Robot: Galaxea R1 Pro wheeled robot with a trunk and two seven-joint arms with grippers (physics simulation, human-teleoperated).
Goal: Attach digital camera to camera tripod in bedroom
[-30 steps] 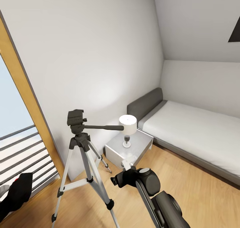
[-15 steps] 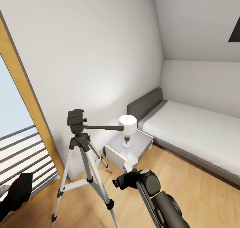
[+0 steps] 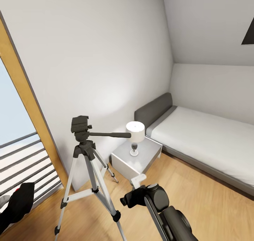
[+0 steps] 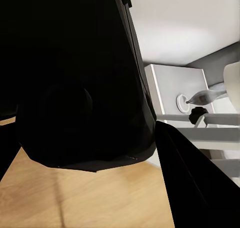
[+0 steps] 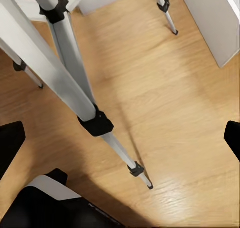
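Observation:
The camera tripod (image 3: 84,152) stands on the wooden floor near the white wall, its black head (image 3: 80,125) bare and its pan handle (image 3: 111,134) pointing toward the lamp. Its silver legs (image 5: 60,82) cross the right wrist view. The digital camera (image 4: 75,77) is a large black block between the fingers of my left gripper (image 4: 97,160), which is shut on it. That gripper (image 3: 17,201) sits low at the head view's left edge with a trace of red. My right gripper (image 5: 120,140) is open above the floor beside a tripod leg.
A grey bedside table (image 3: 150,150) with a white lamp (image 3: 135,131) stands just right of the tripod. The bed (image 3: 208,137) runs along the far wall. A wood-framed window (image 3: 26,100) fills the left. My right forearm (image 3: 165,212) rises from the bottom.
My right wrist has sunk a little lower and nearer in the head view. The tripod, the left gripper and the camera view have stayed put.

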